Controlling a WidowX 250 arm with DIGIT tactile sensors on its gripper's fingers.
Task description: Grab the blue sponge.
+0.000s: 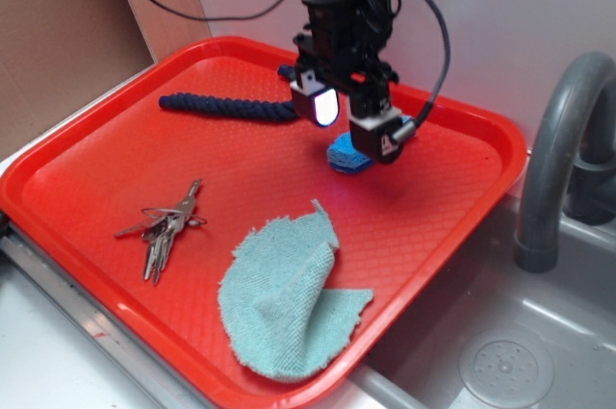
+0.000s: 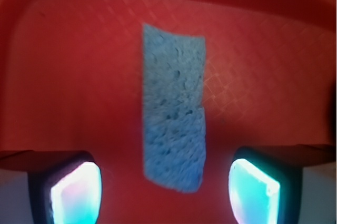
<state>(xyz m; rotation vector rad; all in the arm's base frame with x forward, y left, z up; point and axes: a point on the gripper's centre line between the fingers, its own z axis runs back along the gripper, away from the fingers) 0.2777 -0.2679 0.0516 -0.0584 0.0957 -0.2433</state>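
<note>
Nearest the exterior camera, a pale teal cloth (image 1: 289,308) lies crumpled at about 6 o'clock on the red tray (image 1: 87,154), with a bunch of keys (image 1: 164,226) at 8 o'clock. Toward 1 o'clock the hand (image 1: 354,122) hangs spread wide over the blue sponge (image 1: 348,157), gripping nothing. From the wrist, that sponge (image 2: 174,113) lies lengthwise between the two glowing fingertips (image 2: 76,195), touching neither. A dark navy rope (image 1: 226,108) lies at 11 o'clock.

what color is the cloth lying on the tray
Pale teal; the cloth shows best in the exterior view.
</note>
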